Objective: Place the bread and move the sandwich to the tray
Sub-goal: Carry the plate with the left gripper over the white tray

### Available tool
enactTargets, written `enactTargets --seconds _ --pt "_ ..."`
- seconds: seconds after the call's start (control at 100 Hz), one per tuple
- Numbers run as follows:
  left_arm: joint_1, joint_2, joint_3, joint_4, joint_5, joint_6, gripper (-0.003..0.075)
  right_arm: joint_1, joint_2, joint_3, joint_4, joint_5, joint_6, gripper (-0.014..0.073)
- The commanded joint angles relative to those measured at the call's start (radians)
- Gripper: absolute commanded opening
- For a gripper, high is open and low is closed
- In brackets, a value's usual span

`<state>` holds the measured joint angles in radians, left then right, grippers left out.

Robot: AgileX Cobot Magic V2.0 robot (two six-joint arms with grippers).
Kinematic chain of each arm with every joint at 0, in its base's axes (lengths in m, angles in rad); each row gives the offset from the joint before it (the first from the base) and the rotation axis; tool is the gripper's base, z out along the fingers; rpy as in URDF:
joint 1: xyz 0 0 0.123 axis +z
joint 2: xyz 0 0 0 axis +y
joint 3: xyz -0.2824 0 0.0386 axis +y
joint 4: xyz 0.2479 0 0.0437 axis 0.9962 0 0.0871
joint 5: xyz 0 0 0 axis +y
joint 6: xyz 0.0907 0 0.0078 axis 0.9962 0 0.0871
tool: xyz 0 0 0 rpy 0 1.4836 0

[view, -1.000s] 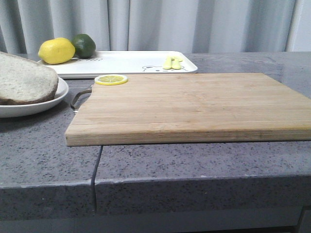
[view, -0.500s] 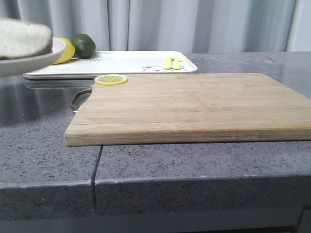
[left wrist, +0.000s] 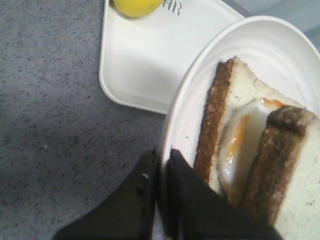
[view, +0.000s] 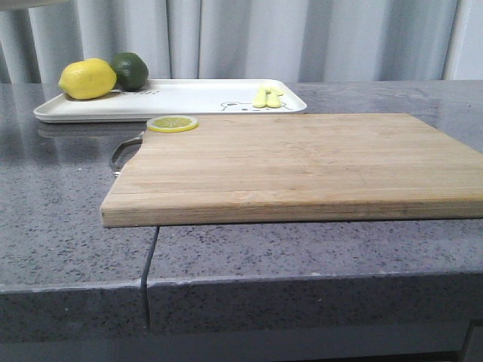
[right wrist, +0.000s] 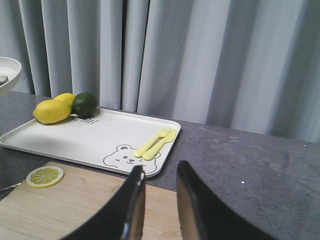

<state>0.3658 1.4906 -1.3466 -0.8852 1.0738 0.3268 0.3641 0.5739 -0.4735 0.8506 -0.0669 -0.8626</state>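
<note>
In the left wrist view my left gripper (left wrist: pixel 162 166) is shut on the rim of the round white plate (left wrist: pixel 270 45) and holds it in the air. The sandwich (left wrist: pixel 215 125) lies on the plate: two brown-crusted bread slices with the fried egg (left wrist: pixel 245 145) between them, the upper bread slice (left wrist: pixel 275 165) on the egg. The plate hangs partly over a corner of the white tray (left wrist: pixel 150 60). The tray (view: pixel 189 96) stands at the back of the counter. My right gripper (right wrist: pixel 160 175) is open and empty, out of the front view.
A wooden cutting board (view: pixel 302 166) fills the middle of the grey counter, with a lemon slice (view: pixel 172 123) on its back left corner. A lemon (view: pixel 87 79), an avocado (view: pixel 130 70) and a yellow fork and spoon (view: pixel 269 96) lie on the tray. Grey curtains hang behind.
The plate with the sandwich has risen from the counter at the left and gone up out of the front view. The counter under it is now bare.
</note>
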Motion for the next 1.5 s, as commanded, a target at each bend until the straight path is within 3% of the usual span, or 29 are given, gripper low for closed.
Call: enactTargets --seconds 0.0,0.33,0.67,1.07,1.49 --pt "-0.051 0.006 -0.084 -0.104 -0.016 -0.036 -0.002 -0.004 -0.001 -0.03 -0.002 -0.059 -0.007 0.0187" --pt "-0.228 0.213 -0.285 -0.101 -0.122 -0.177 -0.002 -0.004 -0.001 -0.03 -0.001 -0.059 -0.007 0.0187" --pt "-0.334 0.436 -0.487 -0.053 -0.201 -0.286 -0.002 -0.004 -0.001 -0.03 -0.001 -0.059 -0.007 0.0187" --pt "-0.402 0.584 -0.635 0.064 -0.241 -0.379 -0.002 -0.004 -0.001 -0.03 -0.001 -0.062 -0.007 0.0187" --pt "-0.407 0.623 -0.64 0.129 -0.284 -0.426 -0.002 -0.004 -0.001 -0.03 -0.001 -0.063 -0.007 0.0187"
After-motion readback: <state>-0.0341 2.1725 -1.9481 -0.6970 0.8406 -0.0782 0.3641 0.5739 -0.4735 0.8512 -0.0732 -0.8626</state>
